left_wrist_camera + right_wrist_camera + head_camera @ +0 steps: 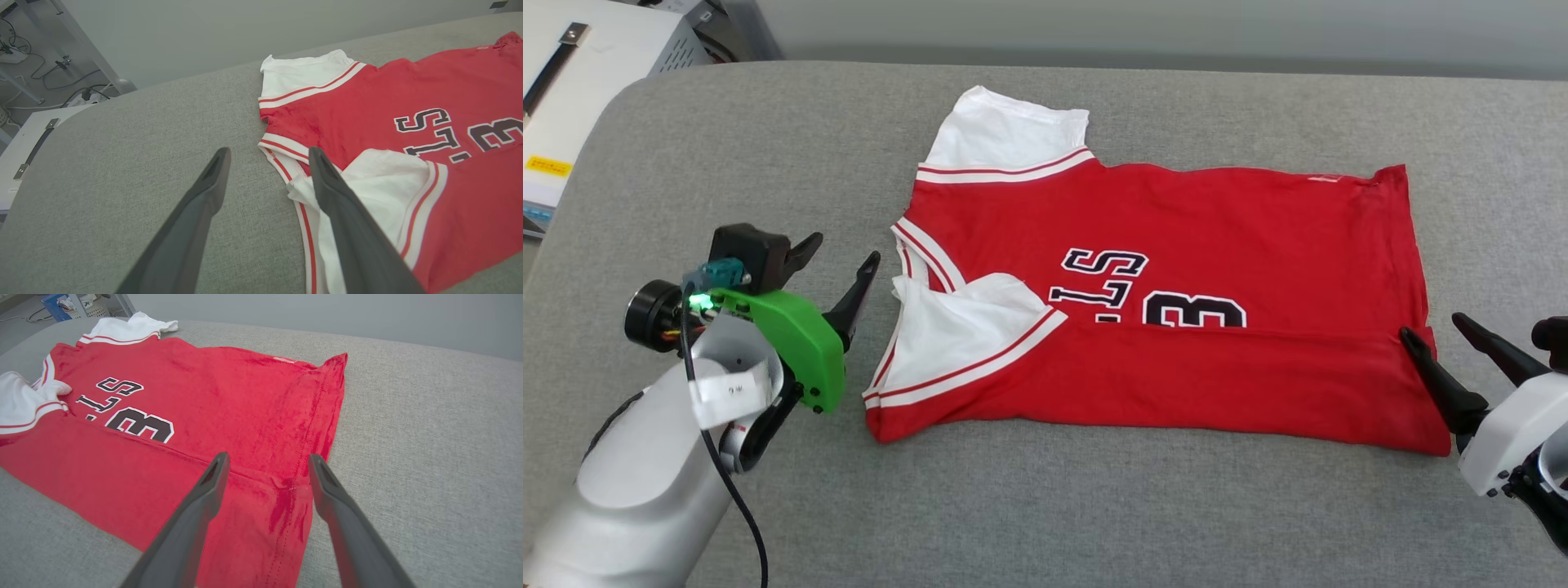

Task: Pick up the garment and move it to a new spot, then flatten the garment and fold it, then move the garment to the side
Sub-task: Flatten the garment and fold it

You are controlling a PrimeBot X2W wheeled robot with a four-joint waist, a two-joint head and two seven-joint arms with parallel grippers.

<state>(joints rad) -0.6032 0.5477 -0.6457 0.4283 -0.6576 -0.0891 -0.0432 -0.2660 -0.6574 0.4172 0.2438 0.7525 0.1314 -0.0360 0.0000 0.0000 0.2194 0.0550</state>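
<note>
Lying across the middle of the bench (1094, 506), the garment (1176, 220) has its near side and one white sleeve folded onto the chest in the head view. The left gripper (843, 248) stands released just beside the collar, the right gripper (1432, 326) released at the hem corner; a white cabinet (572, 90) sits beyond the far left corner. Left wrist view: splayed fingers (200, 212) straddle the collar edge, bare bench outside it. Right wrist view: spread fingers (202, 506) frame the hem, open bench outside it.
</note>
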